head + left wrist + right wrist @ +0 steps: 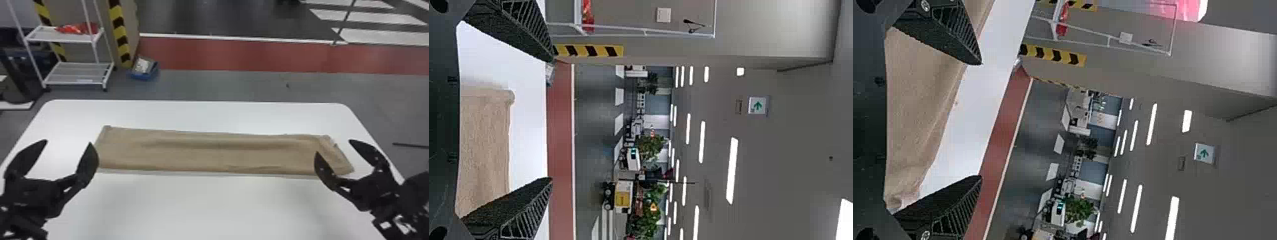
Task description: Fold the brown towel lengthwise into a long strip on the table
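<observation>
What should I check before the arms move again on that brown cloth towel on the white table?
1. Brown cloth towel lying as a long strip on the white, round-cornered table: ok.
2. Towel's right end squared off: not ok, it slants and looks creased.
3. Black two-fingered left gripper open, pinching no cloth: ok.
4. Black two-fingered right gripper open, pinching no cloth: ok.
5. Folded layers lined up underneath: cannot tell.

A green arrow [757, 105] stands on a white sign [752, 111].
</observation>
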`<action>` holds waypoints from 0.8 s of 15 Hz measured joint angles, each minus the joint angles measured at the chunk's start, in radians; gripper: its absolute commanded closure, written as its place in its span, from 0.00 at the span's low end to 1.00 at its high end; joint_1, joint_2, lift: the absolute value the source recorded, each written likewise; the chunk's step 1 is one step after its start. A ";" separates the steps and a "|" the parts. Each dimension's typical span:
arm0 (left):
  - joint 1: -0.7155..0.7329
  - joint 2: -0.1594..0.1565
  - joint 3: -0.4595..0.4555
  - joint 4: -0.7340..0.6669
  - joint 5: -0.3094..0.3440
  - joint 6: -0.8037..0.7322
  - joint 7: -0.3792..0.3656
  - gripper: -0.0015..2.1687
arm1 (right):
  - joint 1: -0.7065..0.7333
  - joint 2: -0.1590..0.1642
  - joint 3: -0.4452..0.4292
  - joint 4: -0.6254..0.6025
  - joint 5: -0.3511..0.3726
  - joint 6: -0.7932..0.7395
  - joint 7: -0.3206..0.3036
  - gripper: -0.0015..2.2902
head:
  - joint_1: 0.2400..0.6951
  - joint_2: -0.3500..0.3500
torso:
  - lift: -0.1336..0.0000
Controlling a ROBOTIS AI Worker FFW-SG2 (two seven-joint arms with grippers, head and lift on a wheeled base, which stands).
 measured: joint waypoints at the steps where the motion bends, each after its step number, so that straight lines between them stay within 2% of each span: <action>1: 0.017 -0.007 -0.011 -0.018 -0.012 -0.004 0.014 0.01 | 0.024 0.014 0.026 -0.046 -0.001 0.024 -0.019 0.03 | 1.00 0.42 | 0.13; 6: 0.106 -0.017 -0.076 -0.094 -0.072 -0.066 0.076 0.01 | 0.123 0.059 0.130 -0.262 0.000 0.269 -0.097 0.04 | 1.00 0.47 | 0.13; 12: 0.122 -0.026 -0.082 -0.090 -0.111 -0.093 0.117 0.01 | 0.170 0.087 0.156 -0.314 -0.022 0.291 -0.140 0.04 | 1.00 0.50 | 0.13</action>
